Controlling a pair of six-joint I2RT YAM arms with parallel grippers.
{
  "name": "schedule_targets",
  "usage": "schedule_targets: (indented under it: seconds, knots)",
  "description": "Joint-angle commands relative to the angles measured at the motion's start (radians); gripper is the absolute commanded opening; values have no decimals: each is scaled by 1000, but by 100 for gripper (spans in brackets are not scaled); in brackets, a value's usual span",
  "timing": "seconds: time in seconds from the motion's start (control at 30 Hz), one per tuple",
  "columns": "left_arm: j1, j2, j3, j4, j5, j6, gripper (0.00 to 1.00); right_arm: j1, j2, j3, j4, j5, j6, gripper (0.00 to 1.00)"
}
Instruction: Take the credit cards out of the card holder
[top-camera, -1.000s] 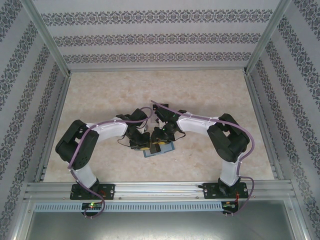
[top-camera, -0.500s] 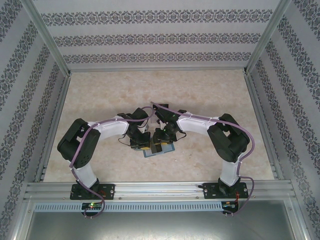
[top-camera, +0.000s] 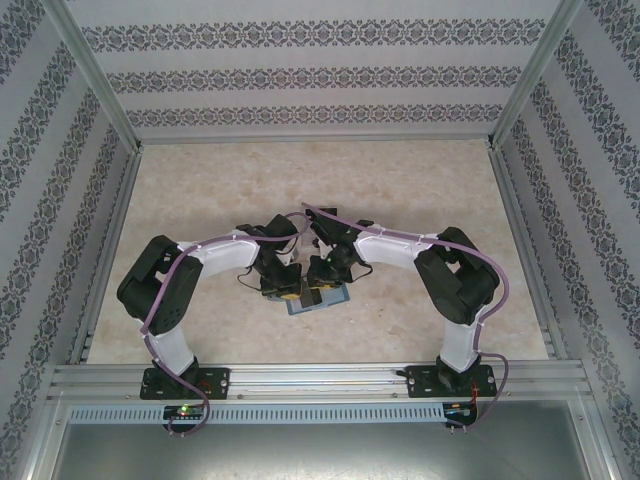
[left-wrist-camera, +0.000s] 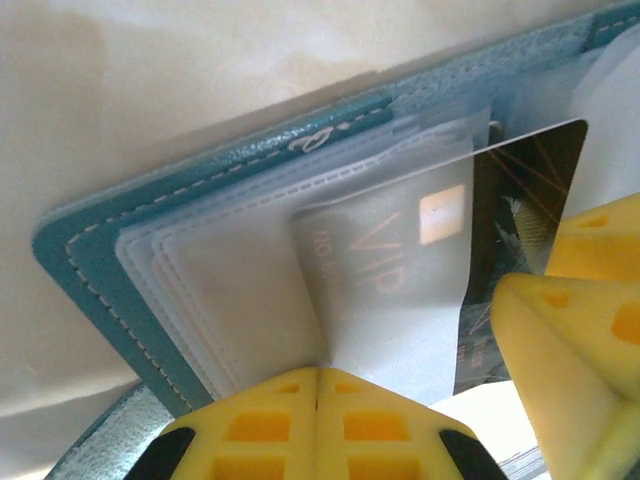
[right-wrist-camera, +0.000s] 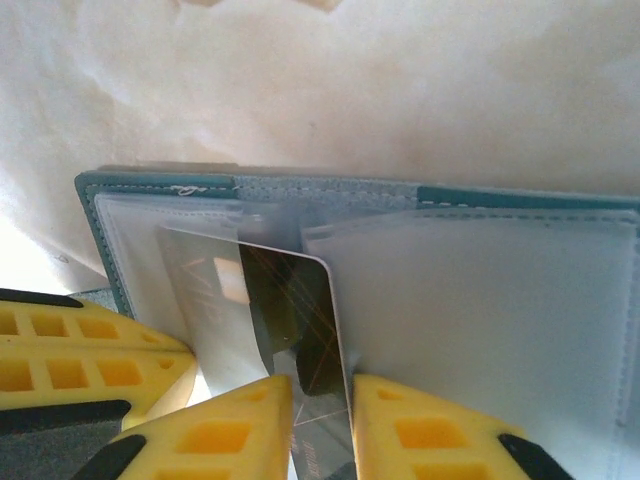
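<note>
Closing on the dark glossy rectangular credit card (right-wrist-camera: 300, 310) at its near end is the right gripper (right-wrist-camera: 320, 400), clear in right wrist view; left wrist view adds the left gripper (left-wrist-camera: 318, 385) closed tight at a pocket edge. Teal-blue folding card holder (top-camera: 318, 300) lies open between the grippers, long axis sideways; card crosses it, part out

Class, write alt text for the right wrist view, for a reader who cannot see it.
The right gripper is closing on a dark card that sticks partly out of the open teal card holder. The holder lies flat on a pale marbled table.
</note>
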Motion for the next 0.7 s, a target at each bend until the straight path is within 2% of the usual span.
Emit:
schedule_targets:
  seconds: [0.0, 0.37, 0.67]
  knots:
    - [12, 43, -6, -61, -71, 24, 5, -10, 4, -14, 6, -12, -3, 19]
    - [11, 26, -2, -65, -83, 25, 5, -22, -39, -5, -79, 78, -46, 3]
    - [11, 30, -3, -61, -80, 23, 5, -23, -70, 41, -210, 205, -101, 0]
